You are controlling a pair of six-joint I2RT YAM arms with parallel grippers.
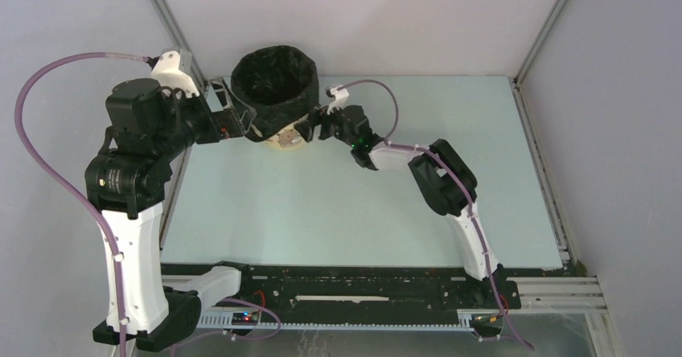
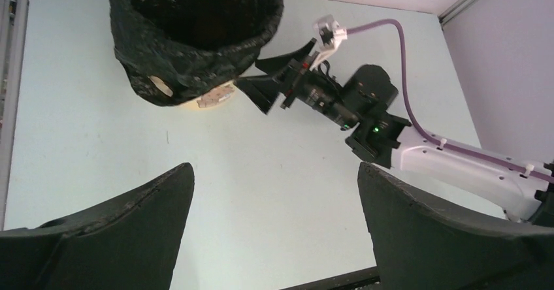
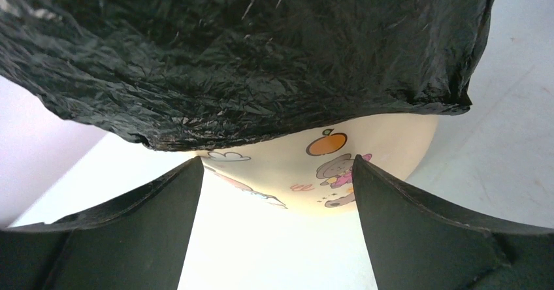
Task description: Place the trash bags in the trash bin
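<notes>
The trash bin [image 1: 287, 141] is a pale yellow bucket standing at the back of the table. The black crinkled trash bag [image 1: 276, 88] lines it, folded over the rim and hanging down most of the outside. In the right wrist view the bag [image 3: 248, 55] fills the top, with the bin's printed wall [image 3: 366, 146] bare below it. My right gripper [image 3: 277, 172] is open and empty, close to the bin's lower right side [image 1: 310, 125]. My left gripper [image 2: 274, 192] is open and empty, just left of the bin [image 1: 236, 117]. The left wrist view shows the bagged bin [image 2: 196, 35] and the right gripper [image 2: 264, 87].
The pale table [image 1: 338, 204] has metal frame posts at its back corners and grey walls around it. A black rail [image 1: 346, 281] runs along the near edge, where the arm bases sit. Purple cables loop from both arms.
</notes>
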